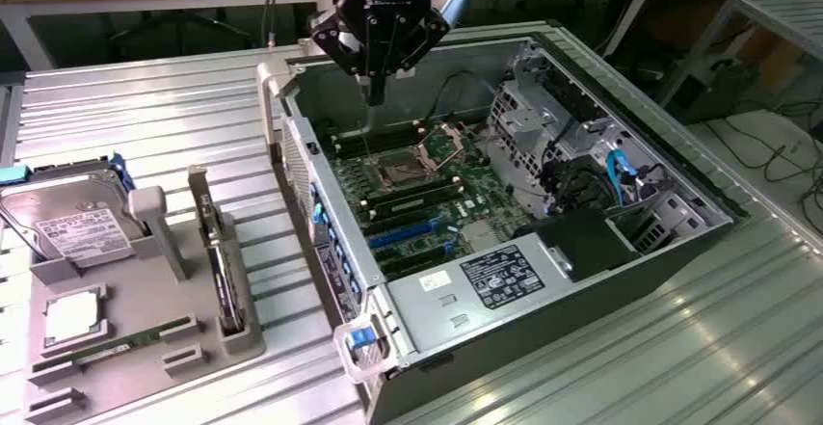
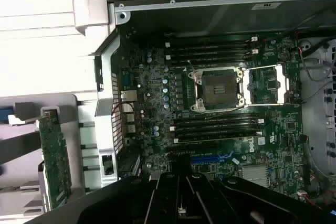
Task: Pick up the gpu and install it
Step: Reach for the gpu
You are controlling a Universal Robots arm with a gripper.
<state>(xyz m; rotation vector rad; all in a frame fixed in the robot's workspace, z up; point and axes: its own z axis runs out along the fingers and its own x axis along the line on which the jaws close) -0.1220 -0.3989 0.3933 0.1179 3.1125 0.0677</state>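
You see the gripper (image 1: 373,92) hanging above the open computer case (image 1: 579,329), over the far part of the motherboard (image 1: 444,208) and near the open processor socket (image 1: 392,168). Its jaws look pressed together, with nothing between them. The gpu (image 1: 225,280) is not picked up yet. It stands on its long edge in a slot of the grey holder (image 1: 129,295), at the exterior view's left, well apart from the gripper. A hard drive (image 1: 71,223) stands in the same holder. In the wrist view the card shows its green board side, just beside the case.
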